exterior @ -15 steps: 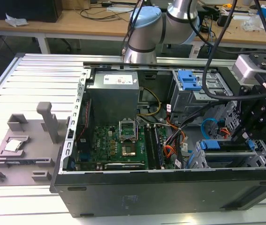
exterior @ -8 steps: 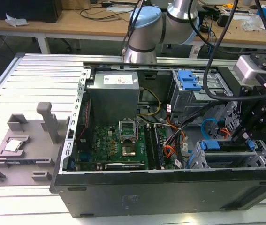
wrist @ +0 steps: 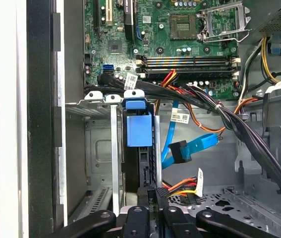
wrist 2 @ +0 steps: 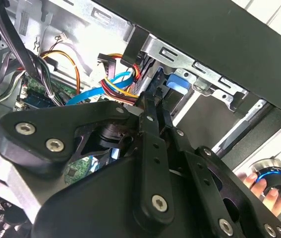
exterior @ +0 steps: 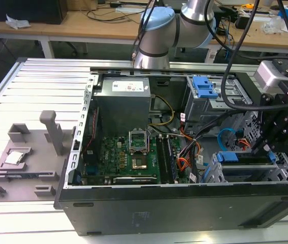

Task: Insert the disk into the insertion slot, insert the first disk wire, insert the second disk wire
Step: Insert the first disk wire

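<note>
If driven forward while tilted, expect the black plug of the first disk wire (wrist: 162, 190) to jam or to bend contacts on the disk (wrist: 139, 130) directly ahead of the fingertips; verify squareness before applying force. Treat the red, orange and yellow leads trailing off to one side of the claw (wrist: 151, 198) as a snag risk (probably short on slack, hence apt to drag the plug askew under load). Watch the loose blue cable (wrist: 187, 148) hanging just beside the approach line, slightly beyond the fingertips: liable to be trapped between plug and disk if nudged inward. Note also the thick black cable bundle (wrist: 239, 134) crossing further ahead and off to the same side, near enough to foul the linkage on any wide swing. Avoid side loads against the thin walls of the insertion slot (wrist: 114, 158) flanking the claw tip; risk of scraping or of knocking the plug out of the grip. Claw state, judged from both wrist views: closed down to a narrow gap, fingertips (wrist 2: 149, 124) pinching the plug of the first disk wire, no other contact evident. Find the disk standing on edge inside the insertion slot, immediately in front of the claw, blue carrier tab at the end away from the claw, toward the motherboard (wrist: 180, 44); appears fully seated in the silver cage, with the plug just short of its near end.
</note>
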